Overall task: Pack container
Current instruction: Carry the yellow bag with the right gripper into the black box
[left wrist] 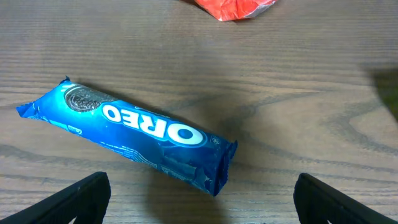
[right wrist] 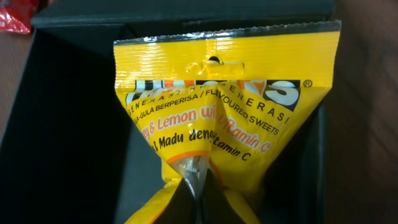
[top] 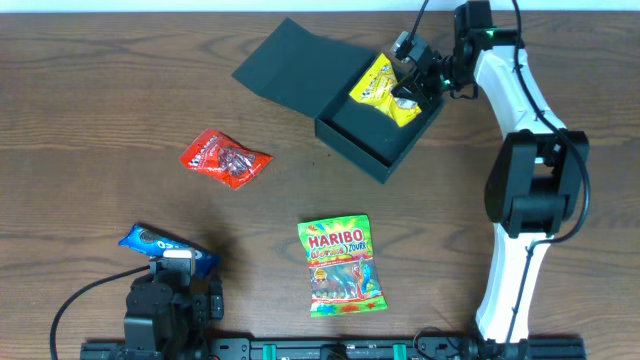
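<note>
Overhead: the container [top: 368, 138], a dark square box, sits on the wooden table [top: 100, 90] at the upper centre-right, turned at an angle and open, its hinged lid [top: 292, 62] lying flat out to the upper left. Right gripper [top: 408, 98] is over the box's far right corner, jaws pinched tight on a yellow sweet packet [top: 383, 88]. Right wrist view confirms it: the packet [right wrist: 224, 93] bunches into a fold where the fingertips [right wrist: 189, 202] clamp it, and it hangs over the dark interior [right wrist: 68, 124] of the box. Left gripper [left wrist: 202, 182] hangs at the near left of the table with jaws spread wide, holding nothing; a blue Oreo packet [left wrist: 130, 127] lies flat on the wood just beyond the fingers [left wrist: 81, 199]. A red snack packet [top: 225, 158] lies left of the box, well apart. A Haribo bag [top: 340, 265] lies near the front centre.
</note>
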